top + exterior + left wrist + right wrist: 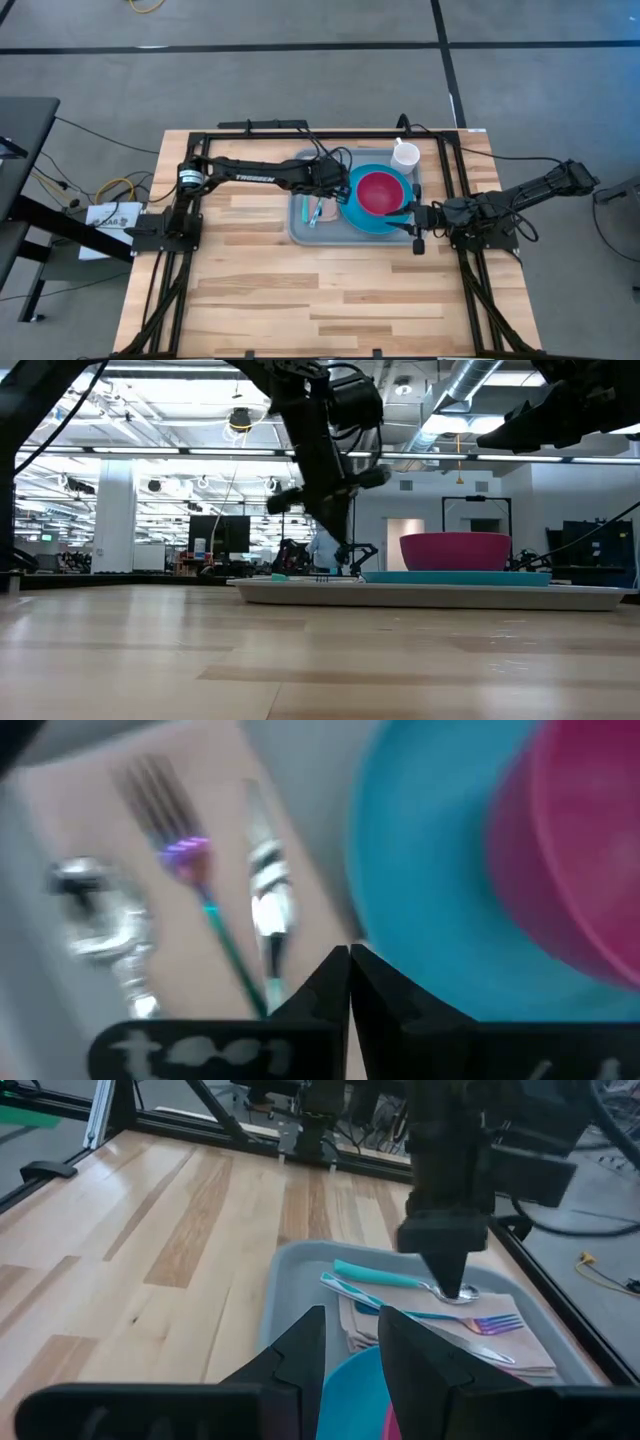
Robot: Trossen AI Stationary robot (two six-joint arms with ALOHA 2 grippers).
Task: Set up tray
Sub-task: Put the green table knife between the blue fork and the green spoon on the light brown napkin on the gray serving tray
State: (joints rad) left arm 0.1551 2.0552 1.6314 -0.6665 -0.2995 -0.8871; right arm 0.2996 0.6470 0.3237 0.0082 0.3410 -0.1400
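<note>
The grey-blue tray (297, 232) lies in the table's far half. On it a tan napkin (530, 1345) carries a fork (160, 800), a knife (268, 890) and a teal-handled spoon (400, 1277). Beside the napkin a blue plate (352, 215) holds a pink bowl (380, 192). A white cup (405, 156) stands at the tray's far right corner. My left gripper (348, 960) is shut and points down a little above the napkin's plate-side edge. My right gripper (351, 1320) is open by a narrow gap, above the plate's right rim.
A black frame (455, 180) runs around the table's far and side edges. Bare wooden tabletop (330, 300) lies between the tray and the table's near edge. The low view shows the tray's rim (420, 593) with the bowl (455, 550) rising above it.
</note>
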